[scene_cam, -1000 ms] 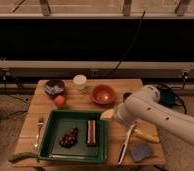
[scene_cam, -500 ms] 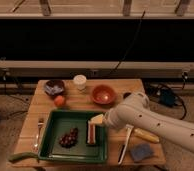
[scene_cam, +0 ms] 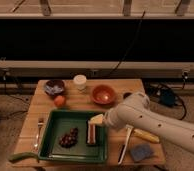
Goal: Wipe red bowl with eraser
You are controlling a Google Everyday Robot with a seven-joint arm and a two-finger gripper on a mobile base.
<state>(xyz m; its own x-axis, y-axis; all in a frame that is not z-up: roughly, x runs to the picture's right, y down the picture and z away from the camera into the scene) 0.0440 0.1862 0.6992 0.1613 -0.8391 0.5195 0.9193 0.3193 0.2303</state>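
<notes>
Gripper (scene_cam: 97, 120) spread wide, hovering just above eraser (scene_cam: 92, 135).

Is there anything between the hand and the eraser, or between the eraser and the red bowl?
Nothing visible. The hand is right by the eraser, which lies in the green tray. From there to the red bowl, only the tray's far rim and bare table lie between.
</notes>
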